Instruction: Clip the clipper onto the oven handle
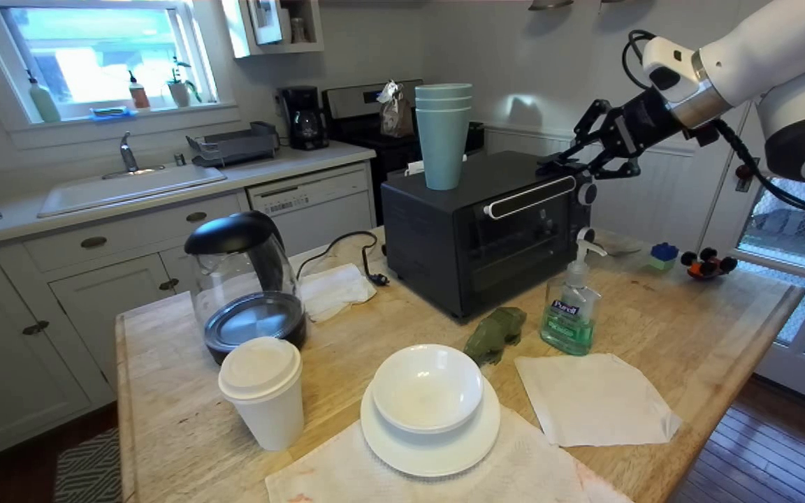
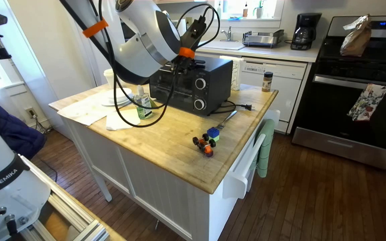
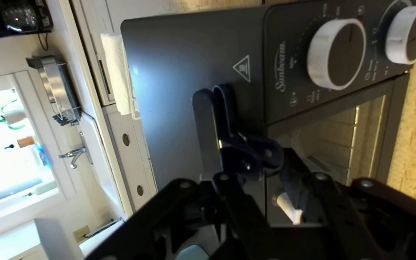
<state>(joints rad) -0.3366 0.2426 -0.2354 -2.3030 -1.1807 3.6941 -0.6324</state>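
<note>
In an exterior view, a white bowl sits on a plate at the near side of the wooden counter, a lidded paper cup nearby. Behind these stand a glass kettle, a green animal figurine and a pump bottle. Next comes the black toaster oven, bearing stacked cups, with the oven handle along its upper door. At the far front corner, the jaws of the white arm close in on the dark clipper, which reaches over the oven top near the handle's end. A coffee maker and window lie farthest back.
</note>
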